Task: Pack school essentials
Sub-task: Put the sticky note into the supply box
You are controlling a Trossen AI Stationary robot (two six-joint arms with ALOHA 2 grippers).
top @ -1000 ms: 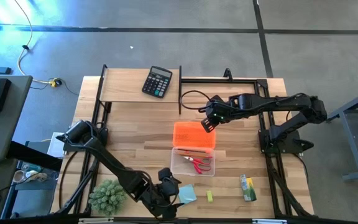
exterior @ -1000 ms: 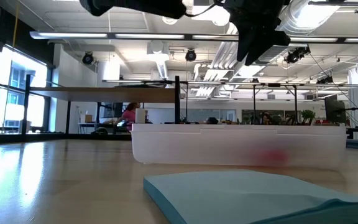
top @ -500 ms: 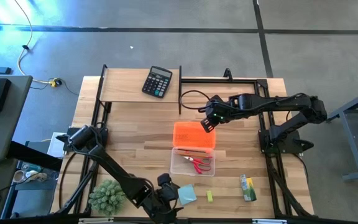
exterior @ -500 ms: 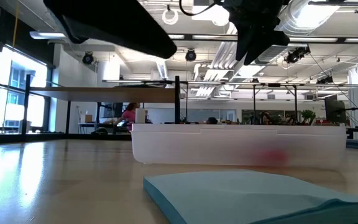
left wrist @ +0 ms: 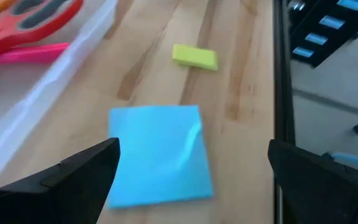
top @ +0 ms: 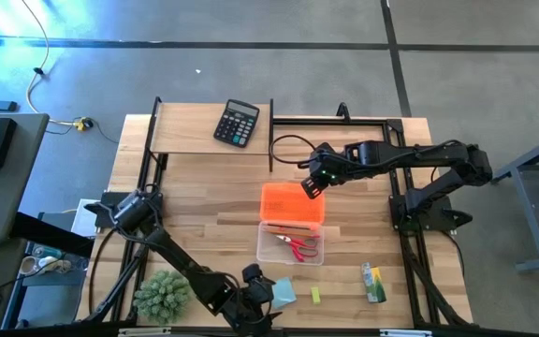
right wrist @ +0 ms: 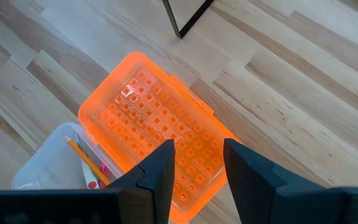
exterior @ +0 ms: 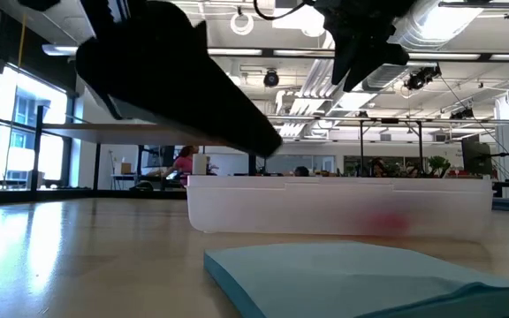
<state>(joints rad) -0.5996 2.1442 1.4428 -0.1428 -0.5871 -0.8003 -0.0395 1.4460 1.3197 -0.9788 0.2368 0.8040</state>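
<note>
The light-blue notepad (top: 284, 292) lies flat on the table near the front edge; it also shows in the left wrist view (left wrist: 157, 152) and the low view (exterior: 360, 278). The tiny yellow block (left wrist: 195, 56) lies beside it, and the green-yellow packet (top: 374, 283) lies farther right. The clear box (top: 291, 241) holds the red-handled scissors (left wrist: 36, 18), the pink pen (left wrist: 27, 53) and the pencils (right wrist: 86, 158). My left gripper (left wrist: 191, 180) is open wide just left of the notepad and touches nothing. My right gripper (right wrist: 201, 171) is open and empty above the orange lid (right wrist: 160, 137).
The orange lid (top: 293, 203) lies against the clear box's far side. A black calculator (top: 237, 123) sits on the raised shelf at the back. A spiky green plant (top: 162, 295) stands at the front left. A black frame rail (left wrist: 279, 93) runs along the table's near edge.
My left gripper has come down and toward the table's near edge, closer to the notepad; in the low view its arm has dropped into the picture. The notepad and the other things have stayed in place.
</note>
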